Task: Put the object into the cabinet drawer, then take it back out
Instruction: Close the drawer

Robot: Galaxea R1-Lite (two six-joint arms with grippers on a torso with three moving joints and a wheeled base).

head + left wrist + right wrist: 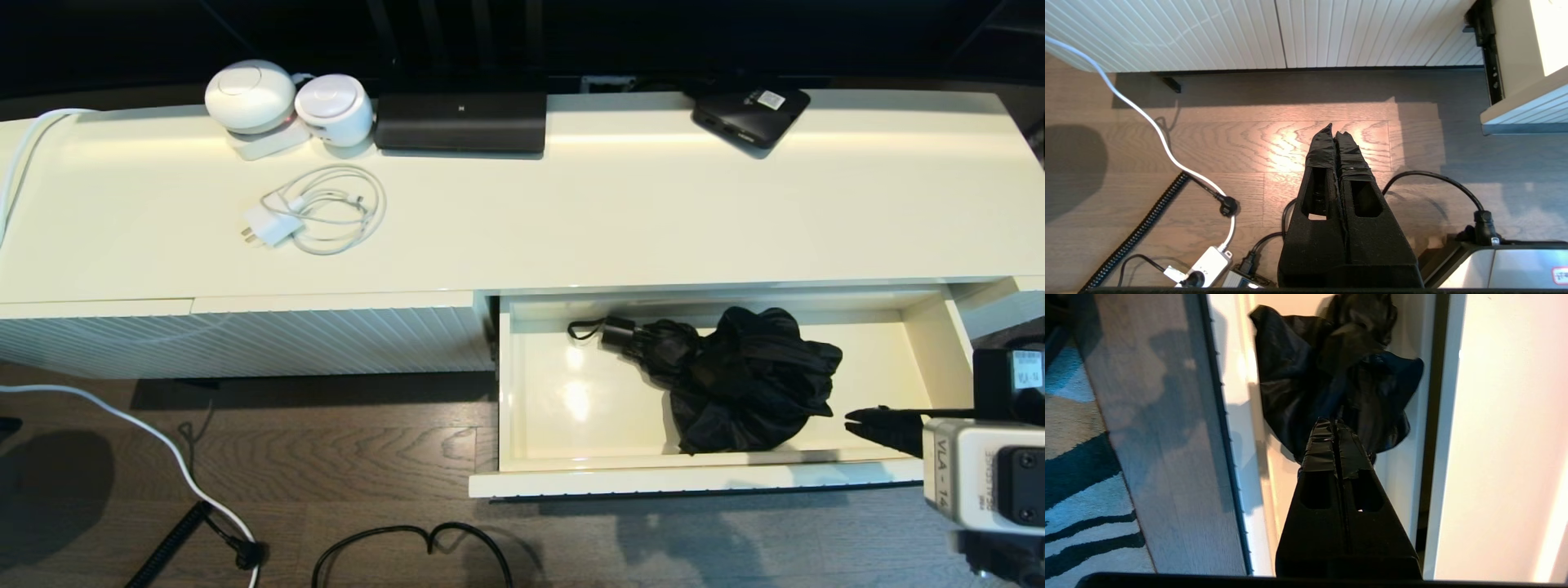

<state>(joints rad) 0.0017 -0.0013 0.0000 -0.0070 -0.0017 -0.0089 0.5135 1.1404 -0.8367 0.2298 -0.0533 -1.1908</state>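
The cabinet drawer [694,480] stands pulled out at the right, its glossy cream inside showing. The black folding umbrella [735,376] lies in it, rumpled fabric to the right, short handle and strap loop pointing left. My right gripper [849,420] hovers over the drawer's right part, shut and empty, its tips just right of the fabric. In the right wrist view the umbrella [1327,363] fills the space beyond the shut gripper [1334,424]. My left gripper [1334,128] is parked over the wooden floor, shut, holding nothing.
On the cabinet top sit a flat black box with a white label [751,114], a black bar-shaped device [461,121], two white round devices [249,94] and a white charger with cable [314,214]. A ribbed panel [245,339] closes the left half. Cables [408,539] lie on the floor.
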